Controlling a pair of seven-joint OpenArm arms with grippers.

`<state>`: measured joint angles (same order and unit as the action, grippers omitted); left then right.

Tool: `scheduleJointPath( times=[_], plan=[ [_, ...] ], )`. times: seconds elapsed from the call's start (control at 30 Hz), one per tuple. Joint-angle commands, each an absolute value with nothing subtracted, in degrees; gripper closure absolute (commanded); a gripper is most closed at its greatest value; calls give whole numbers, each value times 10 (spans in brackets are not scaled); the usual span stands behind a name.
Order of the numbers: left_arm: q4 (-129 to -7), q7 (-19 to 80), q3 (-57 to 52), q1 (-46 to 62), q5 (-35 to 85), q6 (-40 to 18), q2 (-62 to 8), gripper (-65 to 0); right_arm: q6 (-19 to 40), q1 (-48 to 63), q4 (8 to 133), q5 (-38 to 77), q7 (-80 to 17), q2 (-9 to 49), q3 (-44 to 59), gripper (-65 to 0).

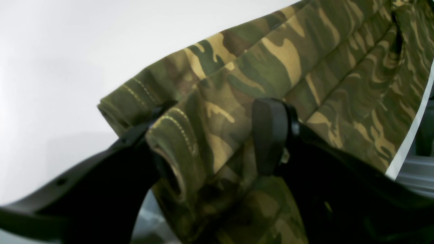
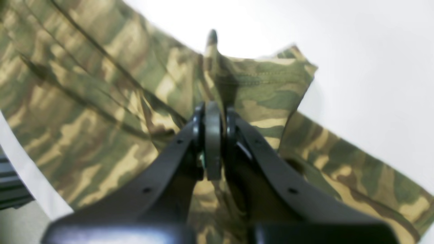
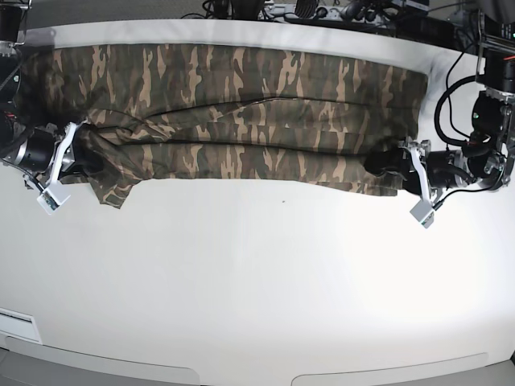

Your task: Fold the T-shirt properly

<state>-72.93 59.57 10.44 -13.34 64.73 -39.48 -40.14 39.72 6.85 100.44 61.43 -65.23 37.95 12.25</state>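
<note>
Two end effectors sit at the ends of the shirt (image 3: pixel 241 112), which lies in a long strip across the bench (image 3: pixel 257 281): your right one (image 2: pixel 213 101) is pinching cloth, your left one (image 1: pixel 210 135) is spread around a hem roll. I think you are mid-fold, so next move the right one's cloth a little outward and let go, keeping the left still. Only the base view shows the whole strip; the wrist views show the grips.

T-shirt (image 2: pixel 101 101) blurred, cut off

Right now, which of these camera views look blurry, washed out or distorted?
Right wrist view: T-shirt soft and blurred, table blown out white. Left wrist view: cloth sharper, table glaring. Base view: sharp, but bowed at the table edges like a fisheye.
</note>
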Motion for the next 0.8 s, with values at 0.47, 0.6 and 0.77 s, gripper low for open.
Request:
scheduleJointPath(
  times=[0.47, 0.6, 0.77],
  plan=[
    [-731, 592, 104, -137, 606, -392, -410, -356, 400, 111, 1091, 638, -642, 453, 129, 0],
    [-731, 589, 104, -137, 602, -392, -410, -356, 400, 136, 1132, 605, -641, 456, 129, 0],
    [-731, 589, 104, -137, 602, -392, -410, -356, 400, 148, 1136, 535, -624, 458, 129, 0]
  ],
)
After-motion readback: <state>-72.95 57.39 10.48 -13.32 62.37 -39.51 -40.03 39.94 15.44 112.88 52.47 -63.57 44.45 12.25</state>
